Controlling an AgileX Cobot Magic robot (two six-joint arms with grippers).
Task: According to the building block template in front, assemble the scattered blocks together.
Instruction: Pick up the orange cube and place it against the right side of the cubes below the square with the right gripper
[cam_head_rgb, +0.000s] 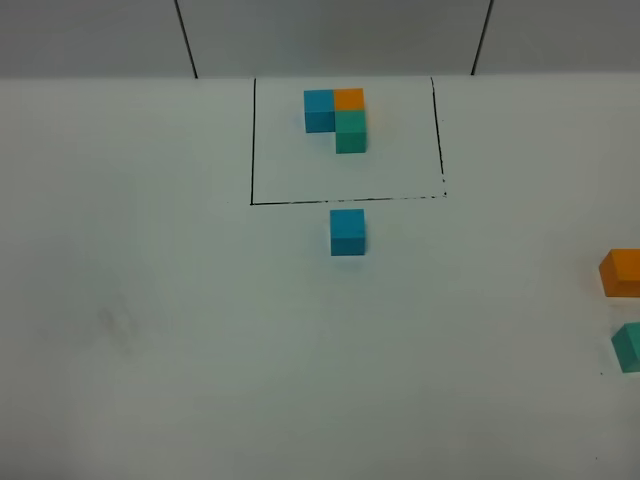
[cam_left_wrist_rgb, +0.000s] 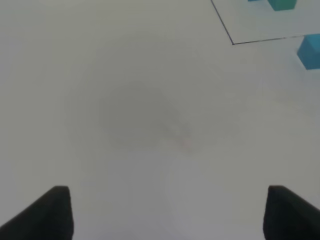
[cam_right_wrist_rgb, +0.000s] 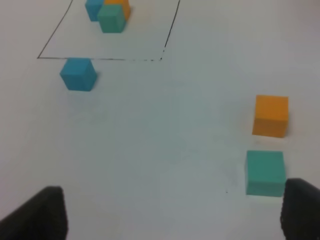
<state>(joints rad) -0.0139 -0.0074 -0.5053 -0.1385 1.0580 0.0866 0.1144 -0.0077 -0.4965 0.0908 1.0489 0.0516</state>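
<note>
Beside template: blue cube; orange cube, teal cube well right.

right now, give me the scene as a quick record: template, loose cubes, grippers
template: blue, orange and teal cubes in an L inside a black outline, far side of the table
blue cube: alone, just outside the template's near line
orange cube: far right, cut by the high view's edge
teal cube: nearer than the orange cube, not touching it
left gripper: open, empty, above the table
right gripper: open, empty, near the teal cube
assembled: nothing joined yet
</note>
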